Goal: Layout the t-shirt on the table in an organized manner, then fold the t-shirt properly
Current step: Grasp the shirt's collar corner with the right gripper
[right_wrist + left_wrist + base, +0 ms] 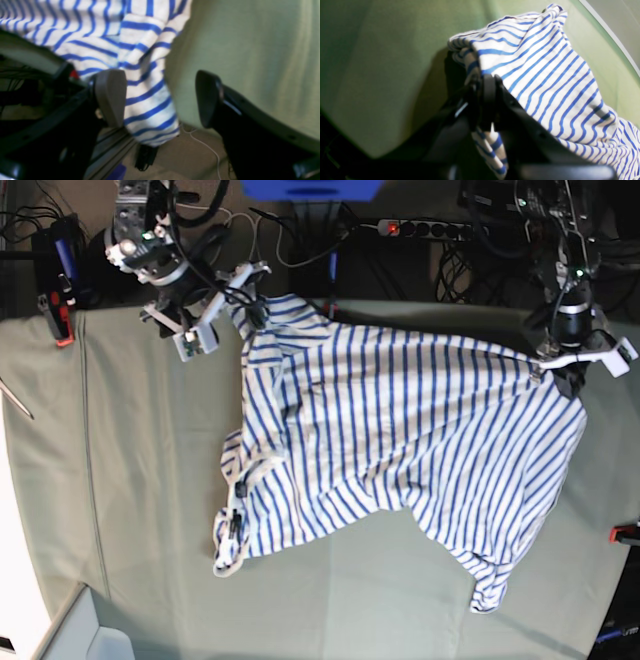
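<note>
Fabric this soft and light sags wherever unsupported, so the t-shirt [400, 460], spread rumpled along the bench's [130, 510] far edge, wants corner holds. Left gripper [486, 100] pinches one hem corner; right gripper [160, 97] stands spread around the other.

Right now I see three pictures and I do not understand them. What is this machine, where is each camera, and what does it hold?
It is a robot with two arms. One picture looks down from above; the other two come from cameras on each wrist. A striped t-shirt lies spread, still crumpled, on the table. The left gripper, on the right in the overhead view, is shut on the t-shirt's edge. The right gripper is open, with a corner of the shirt between its jaws, not pinched.
</note>
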